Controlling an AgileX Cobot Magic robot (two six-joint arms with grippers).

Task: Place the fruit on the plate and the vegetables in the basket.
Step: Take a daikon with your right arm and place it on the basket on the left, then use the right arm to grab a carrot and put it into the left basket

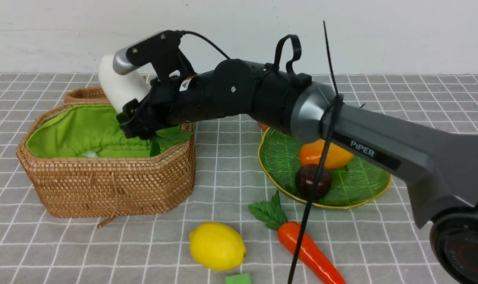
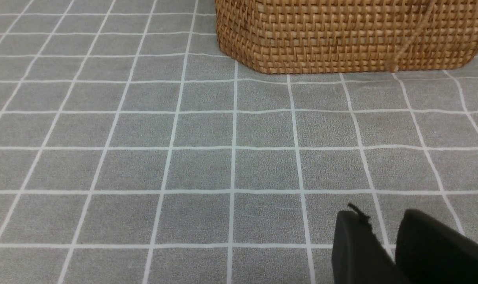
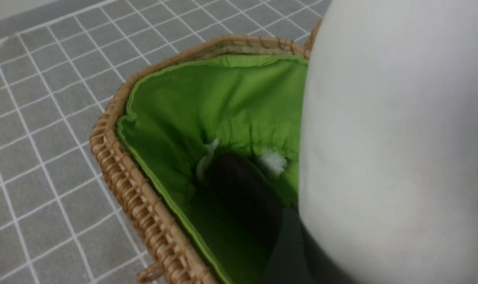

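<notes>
Front view shows the right gripper [image 1: 128, 112] holding the fat white radish [image 1: 118, 85], tilted, directly over the open basket [image 1: 105, 185], so the drop is straight down beside the eggplant [image 3: 243, 189] lying inside.

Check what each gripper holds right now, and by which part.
The right gripper holds the white radish over the basket, clamped near its leafy end. The left gripper holds nothing.

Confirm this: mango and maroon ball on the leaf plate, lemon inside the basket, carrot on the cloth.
Wrong on the lemon: the front view shows it on the cloth, in front of the basket, not inside. The rest stands.
</notes>
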